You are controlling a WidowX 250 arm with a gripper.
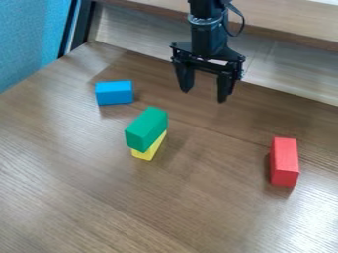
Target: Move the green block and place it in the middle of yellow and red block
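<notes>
Below me spreads the wood-grain table point(79, 197), cut off at the view's bottom. My gripper point(205, 89) hangs with its fingers wide apart, my arm cropped above them. Left of them and nearer the camera, the green block point(147, 129) lies on the yellow block point(151, 149), mostly hiding it. Rightward, nearer the camera: the red block point(284, 162); leftward, the blue block point(114, 93).

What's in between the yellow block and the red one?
Just bare brown table lies between the yellow block and the red block in the camera view.
</notes>
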